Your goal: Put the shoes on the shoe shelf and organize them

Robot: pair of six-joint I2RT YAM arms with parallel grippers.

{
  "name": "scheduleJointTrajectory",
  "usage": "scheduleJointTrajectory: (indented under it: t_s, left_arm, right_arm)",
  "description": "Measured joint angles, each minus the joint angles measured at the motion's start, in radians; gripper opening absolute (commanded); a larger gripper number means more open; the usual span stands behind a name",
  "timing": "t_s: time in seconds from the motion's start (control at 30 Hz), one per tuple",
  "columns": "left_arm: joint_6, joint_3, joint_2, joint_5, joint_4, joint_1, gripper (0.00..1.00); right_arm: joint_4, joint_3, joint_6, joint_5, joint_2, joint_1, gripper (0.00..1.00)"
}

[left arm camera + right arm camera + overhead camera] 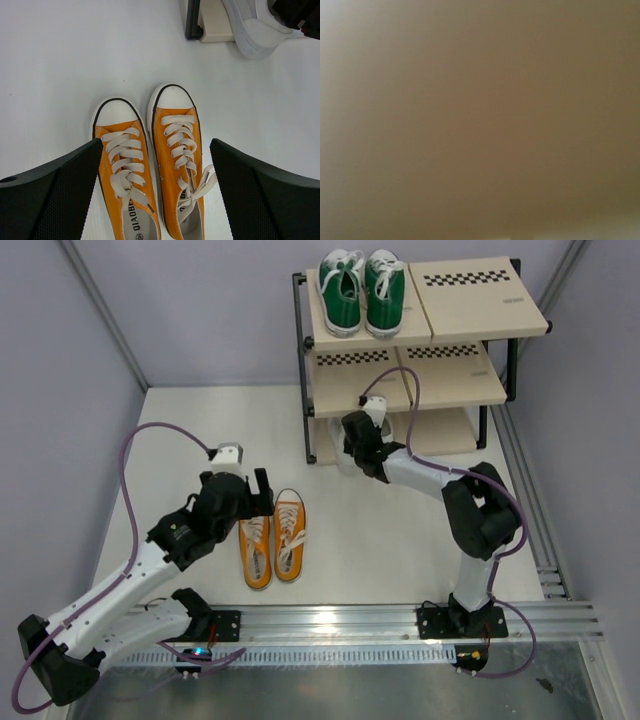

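left claw wide above orange sneakers, arm low and outstretched

The white table carries a pair of orange sneakers, lying side by side and touching, out in the open near its front. At the far side stands the shoe shelf. On the left board of its top tier sits a pair of green sneakers, close together. Down by the front left leg a white sneaker pokes out at the lowest tier.
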Motion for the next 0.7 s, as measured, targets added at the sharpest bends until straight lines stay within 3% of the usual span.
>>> scheduleJointTrajectory:
  t_s: [0.13, 0.27, 0.47, 0.7]
  left_arm:
    - [0.0, 0.0, 0.0, 0.008, 0.0, 0.0, 0.92]
    - [0.0, -0.001, 0.0, 0.02, 0.0, 0.0, 0.92]
    - [0.0, -0.001, 0.0, 0.036, 0.001, 0.0, 0.92]
    - [0.0, -0.003, -0.001, 0.047, 0.003, 0.0, 0.92]
  right_arm:
    - [0.024, -0.034, -0.01, -0.034, -0.026, -0.001, 0.71]
    - [0.088, -0.118, -0.012, -0.123, -0.093, -0.014, 0.84]
    - [0.13, -0.204, -0.029, -0.246, -0.177, -0.013, 0.93]
    - [0.145, -0.244, -0.057, -0.313, -0.198, 0.002, 0.93]
